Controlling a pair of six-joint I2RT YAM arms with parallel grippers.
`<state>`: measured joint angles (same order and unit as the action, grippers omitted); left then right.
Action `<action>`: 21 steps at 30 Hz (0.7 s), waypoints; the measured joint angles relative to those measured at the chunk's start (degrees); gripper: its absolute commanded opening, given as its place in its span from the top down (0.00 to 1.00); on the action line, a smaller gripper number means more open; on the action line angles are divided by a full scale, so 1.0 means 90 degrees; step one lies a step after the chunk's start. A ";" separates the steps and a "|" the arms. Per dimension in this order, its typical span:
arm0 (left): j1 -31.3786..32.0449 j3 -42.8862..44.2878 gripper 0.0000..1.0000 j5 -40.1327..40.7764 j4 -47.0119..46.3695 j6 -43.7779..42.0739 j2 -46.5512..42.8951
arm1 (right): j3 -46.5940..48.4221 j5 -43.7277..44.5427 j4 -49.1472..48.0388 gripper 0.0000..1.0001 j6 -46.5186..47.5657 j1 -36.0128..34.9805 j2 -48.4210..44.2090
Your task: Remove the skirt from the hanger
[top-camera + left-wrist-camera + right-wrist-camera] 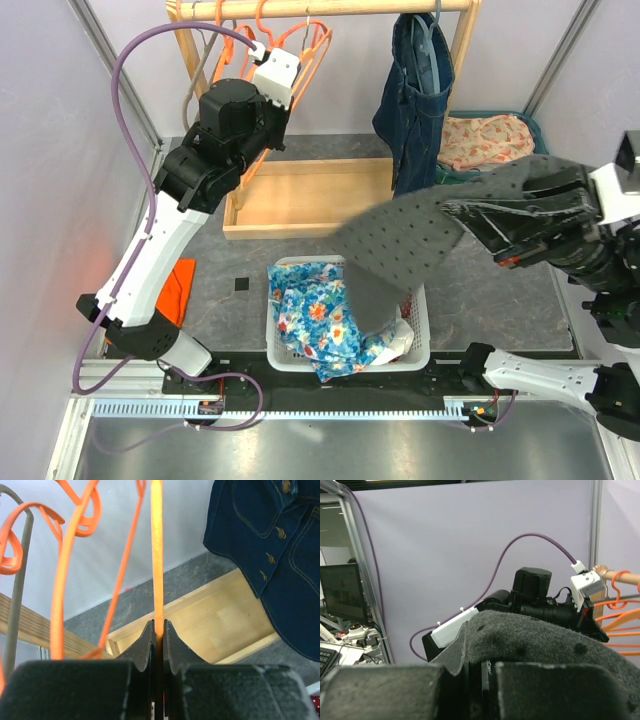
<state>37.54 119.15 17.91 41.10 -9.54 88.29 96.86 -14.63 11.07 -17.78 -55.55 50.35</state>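
My right claw [465, 212] grips the grey skirt [395, 250], which hangs leftward from it over the laundry basket [423, 335]; my left claw [159, 632] clamps the orange hanger [157, 555].

walls [40, 120]: pale lilac panels | tabletop: grey mat [500, 300] | furniture: wooden clothes rail [350, 8]

Grey dark-dotted skirt [400, 250] drooping over a white basket [421, 345], thin orange hanger [156, 555] bare, upright
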 measured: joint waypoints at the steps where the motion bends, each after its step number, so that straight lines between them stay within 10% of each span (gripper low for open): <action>1: -0.0010 -0.0068 0.98 -0.0002 -0.0002 0.0000 -0.0036 | -0.0063 0.0036 0.0041 1.00 0.0000 0.0000 0.0000; 21: -0.0930 0.1953 0.98 -0.1739 0.0046 0.0612 0.1576 | -0.1447 0.0342 0.0364 1.00 -0.0277 0.0000 0.0661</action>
<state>29.17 136.73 2.26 41.52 -4.03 102.48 83.83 -11.55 14.35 -20.27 -55.55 56.29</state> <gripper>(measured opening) 0.055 0.071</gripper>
